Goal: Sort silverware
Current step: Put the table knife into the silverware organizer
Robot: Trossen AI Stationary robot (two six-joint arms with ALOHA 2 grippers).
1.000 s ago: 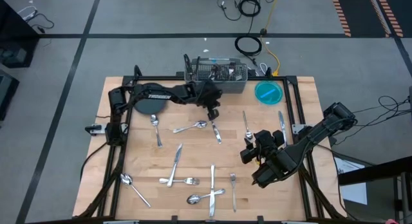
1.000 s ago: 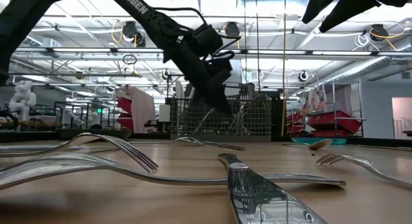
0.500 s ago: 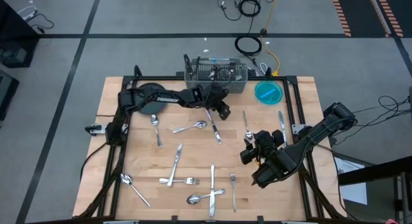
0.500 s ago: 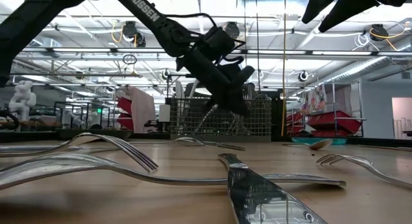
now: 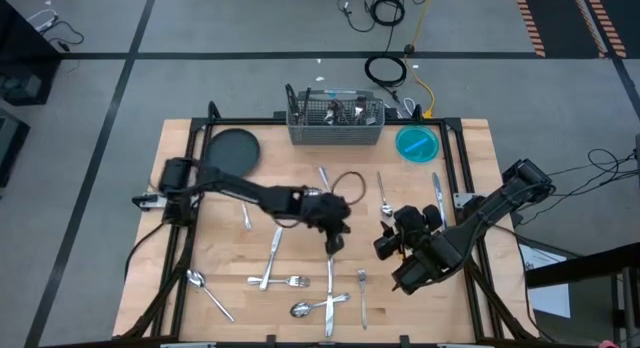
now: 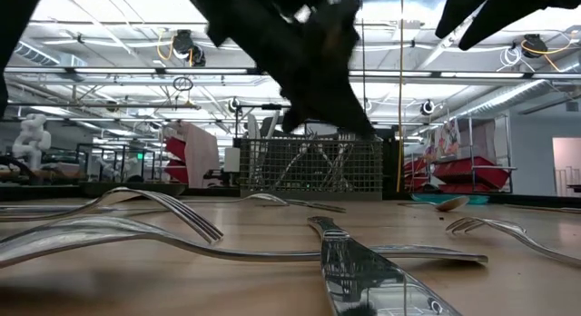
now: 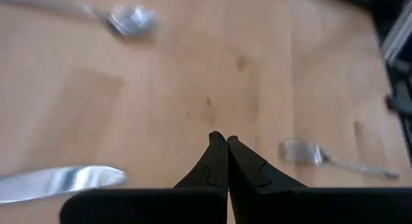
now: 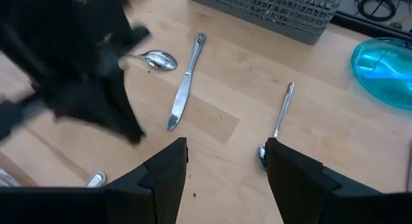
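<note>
The left hand (image 5: 335,238) is held pressed together (nothing pinched) above the wooden bench (image 5: 300,253), where shiny slim metal silverware (image 5: 330,288) lies scattered; the right hand (image 8: 222,166) is spread.

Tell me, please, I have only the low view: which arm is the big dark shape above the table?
Observer: The left arm. From above, its left pincer is over the middle of the table.
Operator: Does it hold any silverware?
Observer: No. The left wrist view shows it shut and empty above bare wood.
Operator: And the right pincer?
Observer: The right pincer is open and empty, near a spoon lying on the wood.
</note>
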